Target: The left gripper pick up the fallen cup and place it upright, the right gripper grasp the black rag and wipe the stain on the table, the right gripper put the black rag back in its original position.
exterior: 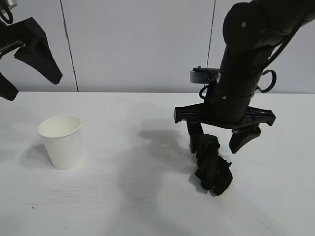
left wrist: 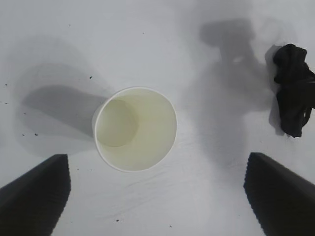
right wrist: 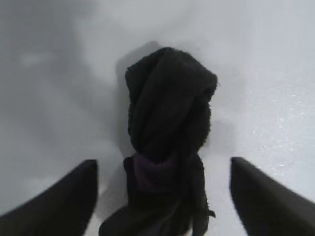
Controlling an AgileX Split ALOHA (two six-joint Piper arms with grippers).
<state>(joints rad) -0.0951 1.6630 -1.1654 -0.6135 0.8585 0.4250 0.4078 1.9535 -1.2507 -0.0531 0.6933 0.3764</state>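
The white paper cup (exterior: 61, 141) stands upright on the table (exterior: 142, 206), mouth up, at the left. High above and left of it hangs my left gripper (exterior: 32, 87), open and empty. The left wrist view looks straight down into the cup (left wrist: 135, 129), with the gripper (left wrist: 155, 164) spread wide. The black rag (exterior: 212, 169) lies in a twisted wad at the right. My right gripper (exterior: 215, 149) hovers just over its far end, open, with a finger on each side and clear gaps to the cloth (right wrist: 170, 103). The stain is out of view.
The rag (left wrist: 294, 91) also shows in the left wrist view, well apart from the cup. A pale wall with vertical seams (exterior: 69, 44) runs behind the table. Bare tabletop lies between cup and rag.
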